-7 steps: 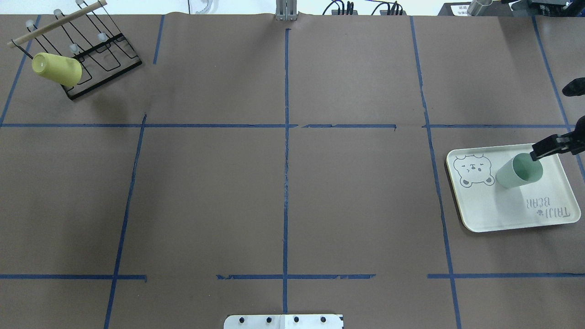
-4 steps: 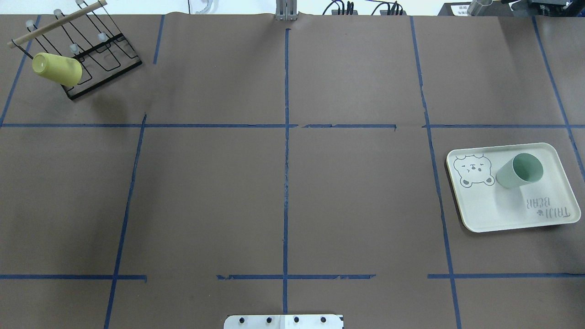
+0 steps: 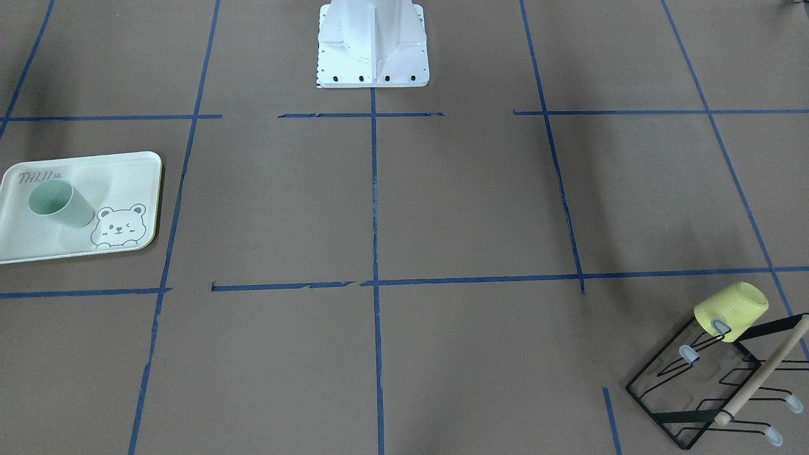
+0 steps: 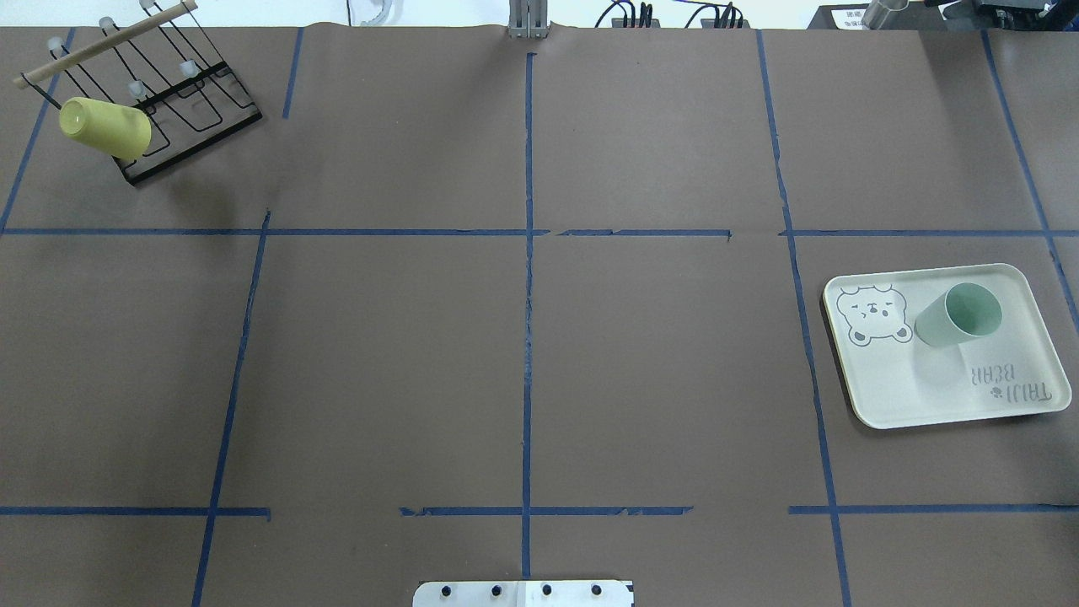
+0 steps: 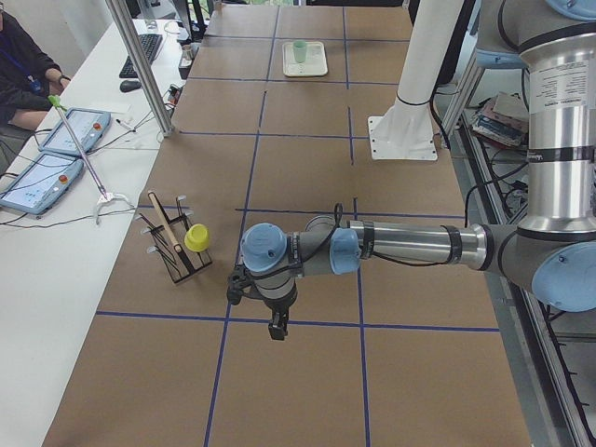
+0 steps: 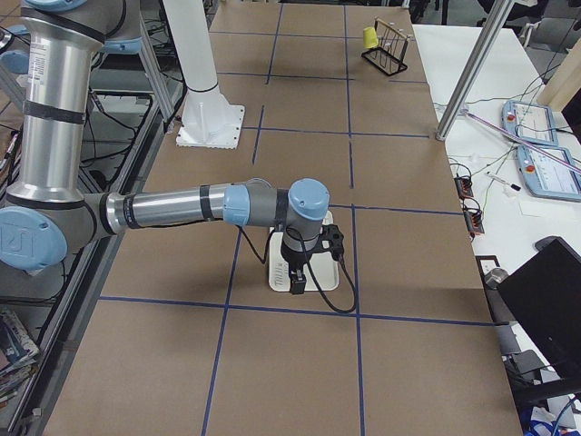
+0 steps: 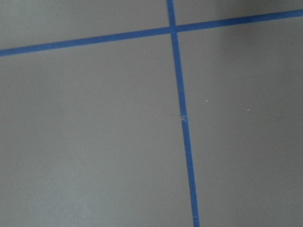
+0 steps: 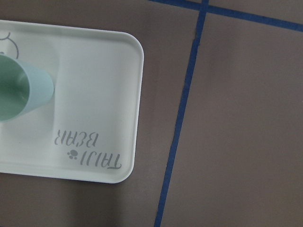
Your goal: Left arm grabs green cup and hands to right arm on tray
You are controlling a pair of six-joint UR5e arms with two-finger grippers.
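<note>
The green cup (image 4: 957, 316) stands upright on the tray (image 4: 927, 396) at the worktop's (image 4: 657, 362) right end, touched by neither the left tool (image 5: 277, 328) nor the right tool (image 6: 296, 280), both of which are wide open, so I judge the handover complete.

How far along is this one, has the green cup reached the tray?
Done: the green cup stands upright on the tray, beside the bear drawing, with nothing gripping it. In hand: nothing; the left arm and right arm are both clear of the cup. Left: nothing visible.
</note>
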